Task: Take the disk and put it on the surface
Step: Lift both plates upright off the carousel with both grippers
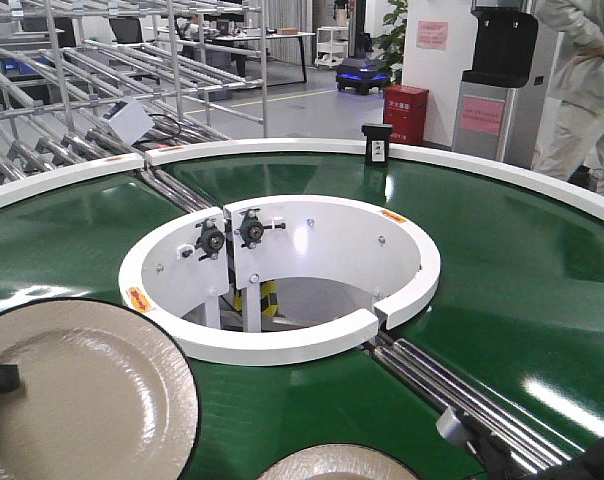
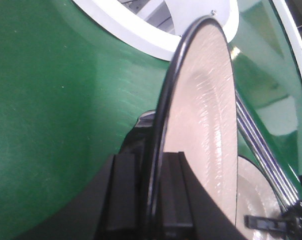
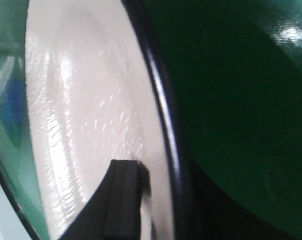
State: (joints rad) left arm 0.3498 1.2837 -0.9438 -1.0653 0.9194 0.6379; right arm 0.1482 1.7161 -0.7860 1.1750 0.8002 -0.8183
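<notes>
So, your left fingers are clenched on the near rim of the left disk. One finger sits on each side of its black edge, and the beige ribbed face is turned to the right in the left wrist view. In the front view that disk sits at the bottom left over the green conveyor belt, with the dark finger tip at its left edge. You can't tell whether it is touching the belt.

A second disk pokes in at the bottom centre, near the first but apart from it.

Your right fingers: one dark finger lies against the pale face of a disk just inside its black rim. The far side of the rim is dim, but they are clamped on the rim.

Containers: the white inner ring walls off a round well in the middle of the belt. Inside it are two black bearing mounts on the back wall and a yellow-and-black striped post lower down.

Steel rollers run from the ring's gap toward the lower right. A small black box stands on the belt's far white rim. Behind it are a red cabinet and a person in light clothes.
</notes>
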